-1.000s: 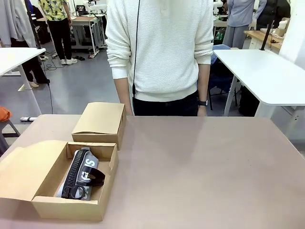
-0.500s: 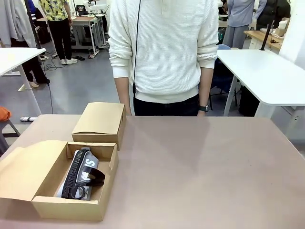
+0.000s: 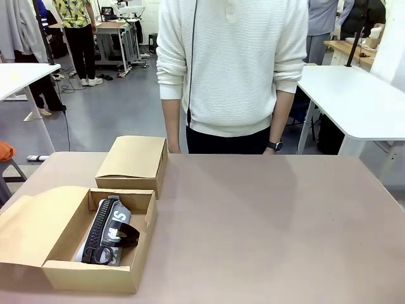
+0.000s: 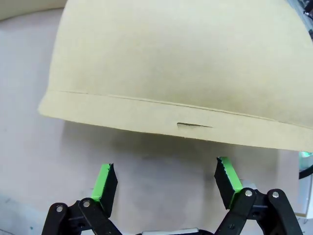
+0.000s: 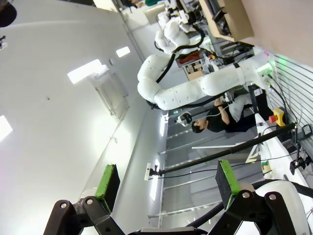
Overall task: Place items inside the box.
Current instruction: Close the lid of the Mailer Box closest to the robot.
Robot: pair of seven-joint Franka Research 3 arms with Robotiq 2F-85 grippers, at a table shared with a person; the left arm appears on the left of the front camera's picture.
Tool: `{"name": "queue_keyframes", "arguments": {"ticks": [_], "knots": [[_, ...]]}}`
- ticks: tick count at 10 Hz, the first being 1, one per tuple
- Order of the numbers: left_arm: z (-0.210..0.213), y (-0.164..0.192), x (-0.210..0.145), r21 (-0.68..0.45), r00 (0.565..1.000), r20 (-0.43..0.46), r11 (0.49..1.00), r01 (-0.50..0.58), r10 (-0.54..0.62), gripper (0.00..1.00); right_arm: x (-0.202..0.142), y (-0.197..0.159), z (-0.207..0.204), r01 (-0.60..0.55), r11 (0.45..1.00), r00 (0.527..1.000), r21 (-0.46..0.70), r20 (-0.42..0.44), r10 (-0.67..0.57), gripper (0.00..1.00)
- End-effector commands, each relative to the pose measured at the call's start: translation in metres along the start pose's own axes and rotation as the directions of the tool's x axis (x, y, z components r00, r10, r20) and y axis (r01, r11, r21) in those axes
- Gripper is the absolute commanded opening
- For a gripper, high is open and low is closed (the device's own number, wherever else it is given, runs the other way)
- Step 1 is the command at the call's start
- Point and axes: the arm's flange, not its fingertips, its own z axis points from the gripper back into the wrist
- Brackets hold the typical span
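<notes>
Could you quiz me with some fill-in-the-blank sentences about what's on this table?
1. The grey pencil pouch lies inside the open ____ box.
2. Behind it stands a second box whose lid is ____.
3. The left gripper has its jaws ____ with nothing between them.
4. The person stands at the ____ side of the table.

Missing words: cardboard; closed; open; far

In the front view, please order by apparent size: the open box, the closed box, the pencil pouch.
1. open box, but it is nearest to the camera
2. closed box
3. pencil pouch, lying inside the open box
</notes>
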Motion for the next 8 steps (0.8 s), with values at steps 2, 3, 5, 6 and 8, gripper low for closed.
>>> {"name": "queue_keyframes", "arguments": {"ticks": [2, 3, 5, 6, 8], "knots": [[-0.017, 0.0, -0.001, -0.031, 1.0, 0.013, 0.999, -0.024, 0.025, 1.0, -0.002, 0.007, 0.0, 0.018, 1.0, 1.0, 0.012, -0.006, -0.018, 1.0], [-0.024, -0.003, 0.0, -0.047, 0.999, 0.033, 0.999, -0.024, 0.026, 1.0, -0.002, 0.007, 0.0, 0.018, 1.0, 1.0, 0.012, -0.006, -0.018, 1.0], [-0.036, -0.006, 0.002, -0.072, 0.998, 0.062, 0.997, -0.023, 0.028, 1.0, -0.002, 0.007, 0.0, 0.018, 1.0, 1.0, 0.012, -0.006, -0.018, 1.0], [-0.042, -0.008, 0.004, -0.086, 0.997, 0.065, 0.996, -0.022, 0.028, 1.0, -0.002, 0.007, 0.0, 0.018, 1.0, 1.0, 0.012, -0.006, -0.018, 1.0], [-0.045, -0.013, 0.009, -0.118, 0.989, 0.144, 0.993, -0.023, 0.04, 1.0, -0.002, 0.007, 0.0, 0.018, 1.0, 1.0, 0.012, -0.006, -0.018, 1.0]]}}
